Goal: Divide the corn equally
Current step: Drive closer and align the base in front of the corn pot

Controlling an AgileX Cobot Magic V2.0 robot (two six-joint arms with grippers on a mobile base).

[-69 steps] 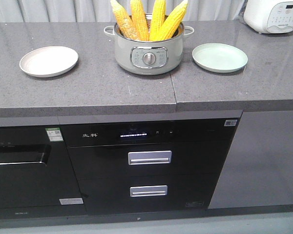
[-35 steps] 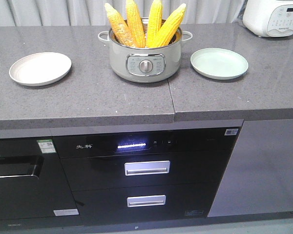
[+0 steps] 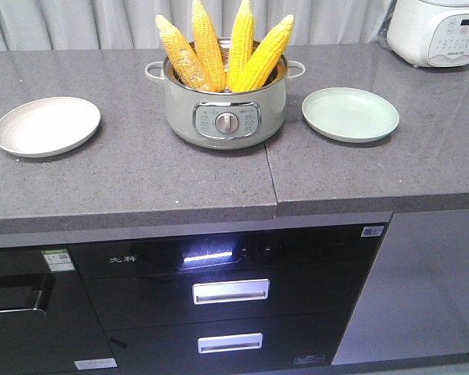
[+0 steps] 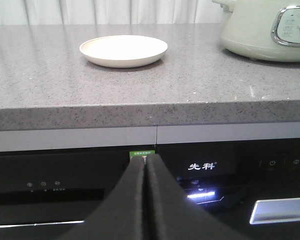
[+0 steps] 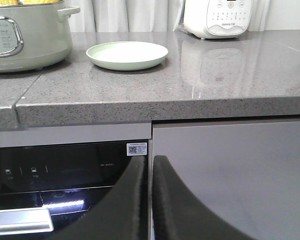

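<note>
Four corn cobs (image 3: 219, 47) standing tips-up in electric pot (image 3: 225, 117), back-centre of grey countertop (image 3: 141, 187). Beige plate (image 3: 47, 126) near left edge, green plate (image 3: 350, 114) just right of pot, white rice cooker (image 3: 438, 31) at back right corner. Below countertop front edge, left gripper (image 4: 144, 165) and right gripper (image 5: 150, 165) pressed closed, holding nothing.

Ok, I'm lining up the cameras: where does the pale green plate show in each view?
Front view: pale green plate right of centre, just right of the cooking pot.
Left wrist: not in it; the beige plate shows instead.
Right wrist: upper left of centre, right of the cooking pot.
Shared landmark: the cooking pot, in all three.
</note>
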